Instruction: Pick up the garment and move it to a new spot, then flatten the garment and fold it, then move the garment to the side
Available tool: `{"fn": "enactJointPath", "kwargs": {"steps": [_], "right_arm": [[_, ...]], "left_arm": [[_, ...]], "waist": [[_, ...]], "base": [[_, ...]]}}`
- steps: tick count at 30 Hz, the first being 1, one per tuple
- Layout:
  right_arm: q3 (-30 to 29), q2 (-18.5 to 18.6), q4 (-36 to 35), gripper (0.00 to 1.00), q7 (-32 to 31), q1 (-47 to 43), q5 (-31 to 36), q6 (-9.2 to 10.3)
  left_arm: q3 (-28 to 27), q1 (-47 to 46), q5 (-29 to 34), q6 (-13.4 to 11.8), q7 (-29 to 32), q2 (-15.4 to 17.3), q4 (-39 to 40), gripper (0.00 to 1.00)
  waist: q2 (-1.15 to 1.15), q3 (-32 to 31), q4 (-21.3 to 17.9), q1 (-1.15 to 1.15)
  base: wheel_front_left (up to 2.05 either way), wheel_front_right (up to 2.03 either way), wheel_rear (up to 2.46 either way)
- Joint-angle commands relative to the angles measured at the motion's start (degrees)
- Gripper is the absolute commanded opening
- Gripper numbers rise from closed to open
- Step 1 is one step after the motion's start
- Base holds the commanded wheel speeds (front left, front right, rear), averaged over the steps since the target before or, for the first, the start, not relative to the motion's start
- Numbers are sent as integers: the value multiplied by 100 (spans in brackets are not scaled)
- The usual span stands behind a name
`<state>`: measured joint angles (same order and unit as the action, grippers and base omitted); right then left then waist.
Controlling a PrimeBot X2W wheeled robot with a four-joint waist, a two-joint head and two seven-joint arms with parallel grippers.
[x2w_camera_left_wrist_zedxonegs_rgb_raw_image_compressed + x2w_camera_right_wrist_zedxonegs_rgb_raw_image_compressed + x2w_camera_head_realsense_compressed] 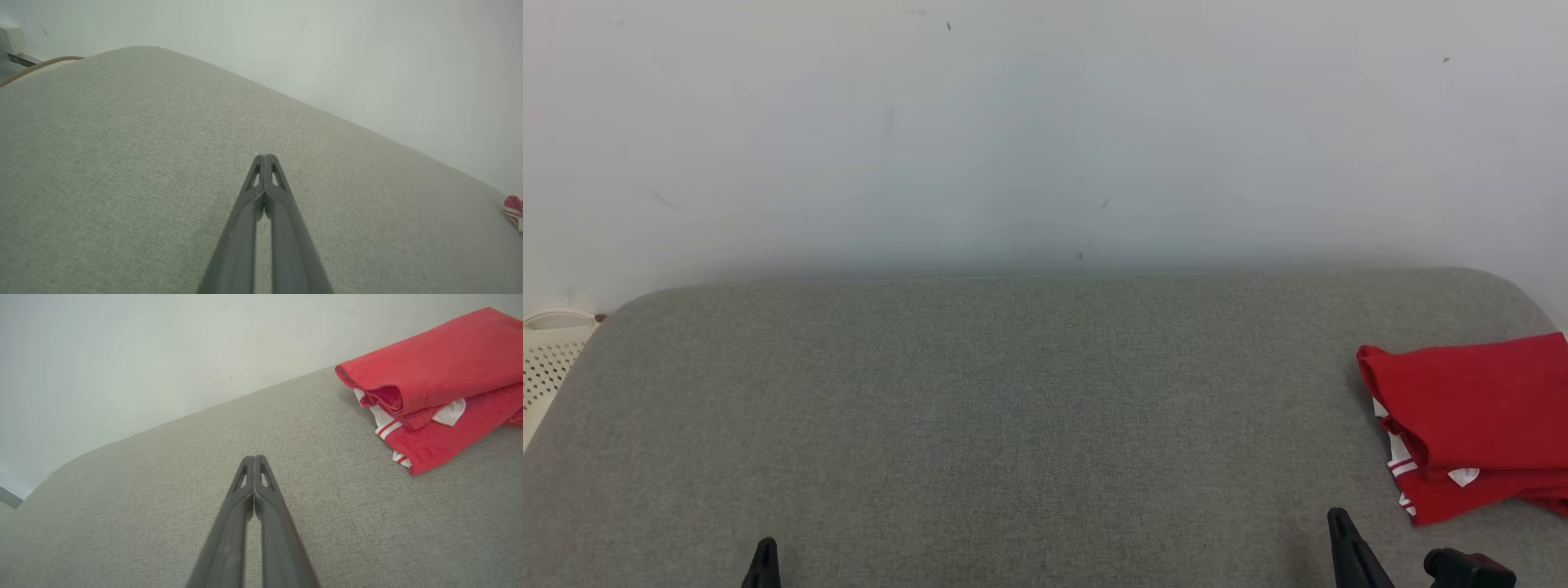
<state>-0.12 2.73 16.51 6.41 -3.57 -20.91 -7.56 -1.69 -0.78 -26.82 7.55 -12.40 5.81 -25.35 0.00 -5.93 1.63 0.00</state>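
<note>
- Grey fabric counter (980, 408) against a pale wall (1013, 122).
- Your red garment (1478, 416) lies folded at the counter's right edge.
- Your left tool (265, 157): pressed together, holding nothing.
- Your right tool (254, 457): pressed together too, near the garment, not touching it.

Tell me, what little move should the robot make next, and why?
Probably draw both arms back to rest and leave it alone. The red cloth garment with white stripes already lies folded at the right side of the grey fabric surface, and the left gripper and right gripper are shut, empty and apart from it. Touching it might spoil the fold.
</note>
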Motion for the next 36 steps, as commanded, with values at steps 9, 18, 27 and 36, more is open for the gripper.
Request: {"fn": "enactJointPath", "kwargs": {"steps": [9,18,27,36], "right_arm": [[-166,8,-146,0,-171,245,-1039,2],[-301,9,-179,0,-325,350,-1910,3],[-413,11,-202,0,-448,438,-2617,4],[-516,12,-220,0,-567,516,-3261,5]], "left_arm": [[-7,-359,-971,-2,260,-27,143,0],[-7,-516,-1780,-3,495,-64,174,0],[-11,-650,-2433,-3,688,-94,197,0],[-16,-766,-3023,-4,861,-122,216,0]], "waist": [[0,48,-14,0],[0,99,-28,0],[0,144,-40,0],[0,189,-53,0]], "base": [[0,0,0],[0,0,0],[0,0,0],[0,0,0]]}}
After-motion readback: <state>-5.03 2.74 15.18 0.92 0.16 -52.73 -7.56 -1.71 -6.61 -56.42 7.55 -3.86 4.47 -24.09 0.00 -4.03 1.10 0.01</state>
